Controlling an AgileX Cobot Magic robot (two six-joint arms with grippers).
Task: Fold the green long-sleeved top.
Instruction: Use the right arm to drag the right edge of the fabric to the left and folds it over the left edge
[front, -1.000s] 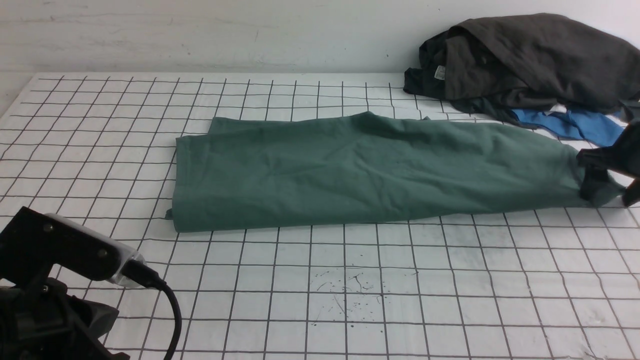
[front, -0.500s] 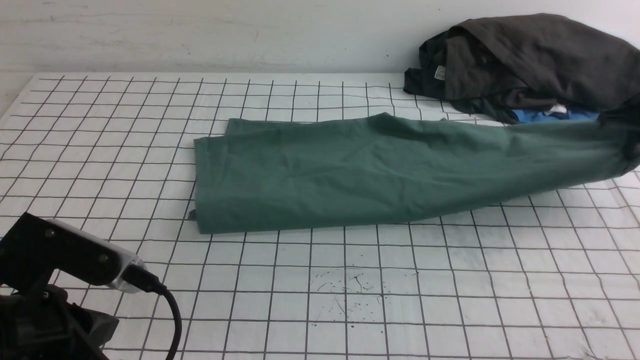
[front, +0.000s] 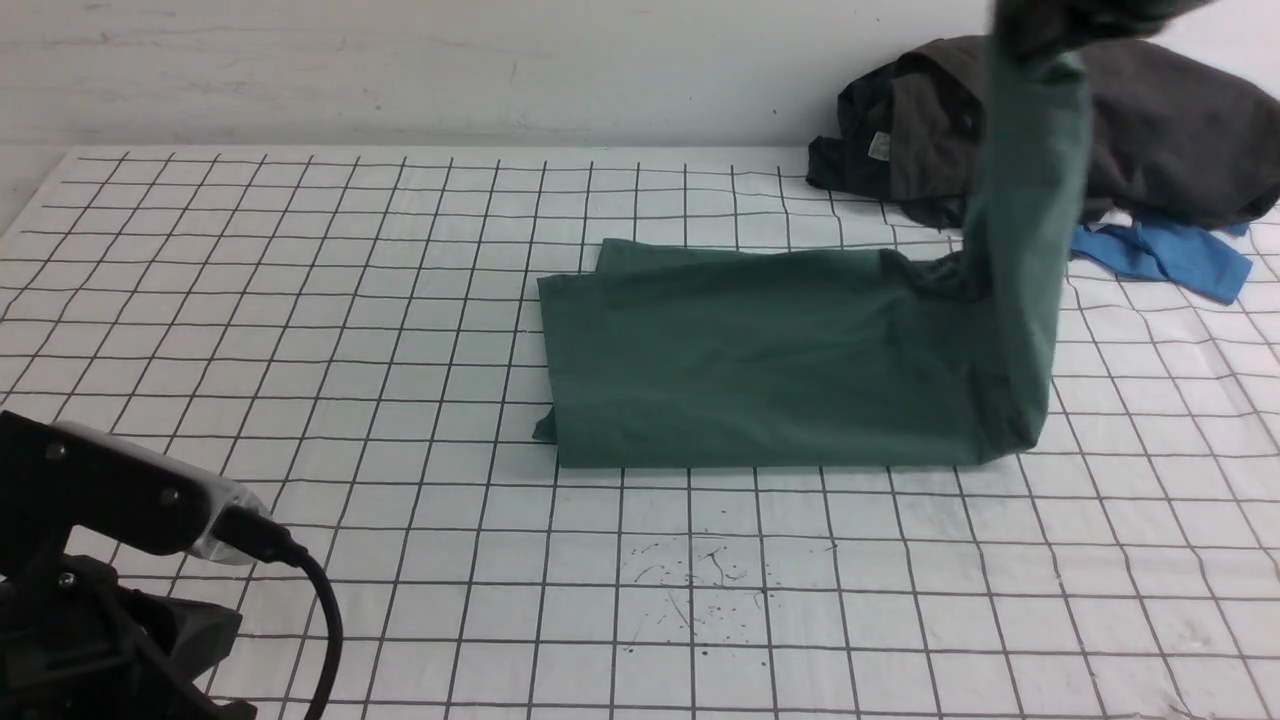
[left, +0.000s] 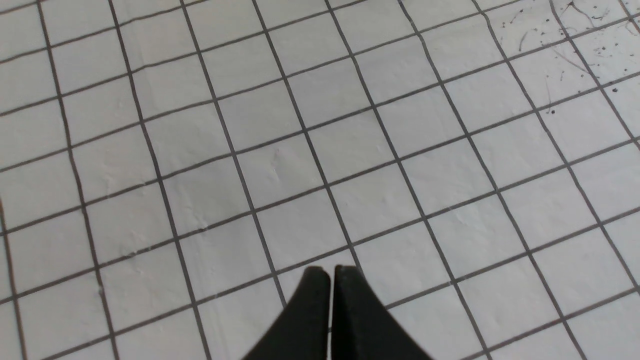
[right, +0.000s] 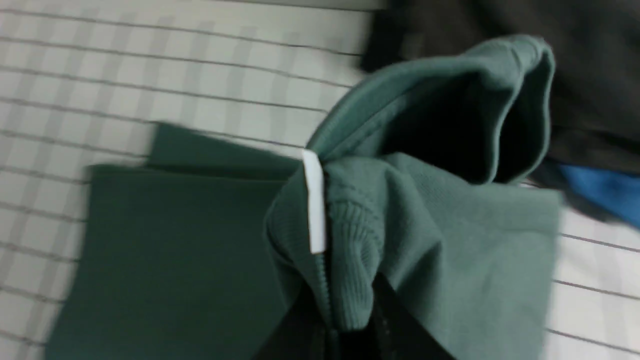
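Dark-green cotton long-sleeved top (front: 760, 360), neck clamped in right gripper (right: 345, 325) jaws (left gripper (left: 330, 272) jaws clenched, empty), may be dragged askew by a hasty swing.

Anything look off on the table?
Dark grey clothes lie heaped over a bright blue garment at the far right corner; black specks and scribbles mark the white gridded mat near the front middle. The dark-green cotton top looks fine.

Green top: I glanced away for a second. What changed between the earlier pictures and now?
The right claw shut on the neck end of the top and raised it high; the rest slid toward the robot's right. The left claw stayed shut and low, and the dark clothes stayed put.
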